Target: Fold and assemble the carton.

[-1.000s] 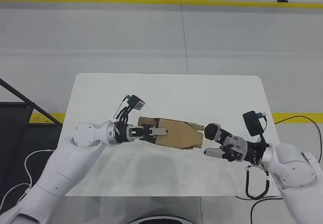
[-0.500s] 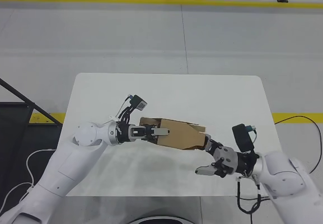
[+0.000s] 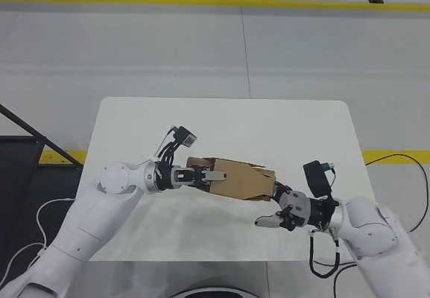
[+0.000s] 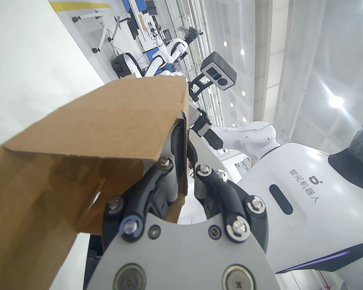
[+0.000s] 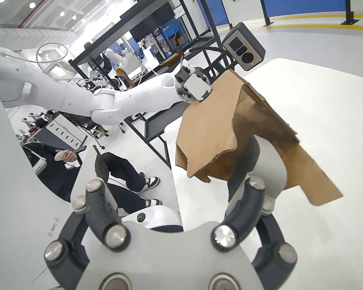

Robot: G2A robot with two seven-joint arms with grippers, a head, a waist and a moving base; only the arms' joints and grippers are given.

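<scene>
The carton (image 3: 233,179) is held lengthwise in the air above the middle of the table (image 3: 289,127), half-formed, with loose flaps at its right end. The left gripper (image 3: 203,176) is clamped on the carton's left end. In the left wrist view (image 4: 184,140) its fingers pinch the edge of one cardboard wall (image 4: 78,128) between them. The gripper and carton sit almost where they were a second ago, the carton nudged only slightly to the right. The right gripper (image 3: 274,208) has moved. A second ago it was off the carton's right end, then it swung toward the near table edge, and now it has closed in on the carton's near right corner. Its fingers are spread wide. In the right wrist view (image 5: 175,152) one finger goes in behind the carton's (image 5: 211,128) end flaps and the other stands free.
</scene>
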